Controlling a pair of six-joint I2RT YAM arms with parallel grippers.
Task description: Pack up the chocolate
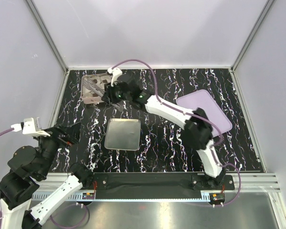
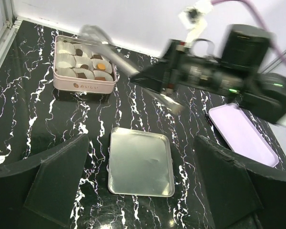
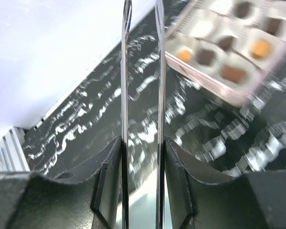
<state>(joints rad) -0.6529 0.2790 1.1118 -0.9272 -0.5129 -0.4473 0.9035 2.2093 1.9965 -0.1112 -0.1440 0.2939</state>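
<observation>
top view, right gripper: reaches to the far left corner, at the near right edge of the pink box
top view, nearer arm: the right one; the left gripper hangs well apart, near the front left
top view, tongs: long axis runs from the right gripper out over the box
left wrist view, chocolate: sits in paper cups inside the box, mostly dark, one orange
left wrist view, left jaws: spread wide, holding nothing
left wrist view, tray: bare, between box and arms; purple lid to the right
left wrist view, writing: small print on the box's front wall, too small to read
right wrist view, right jaws: pressed on the tongs' two blades, which stand parallel with a gap
right wrist view, direction: chocolate lies up and right of the blades; tips out of frame
</observation>
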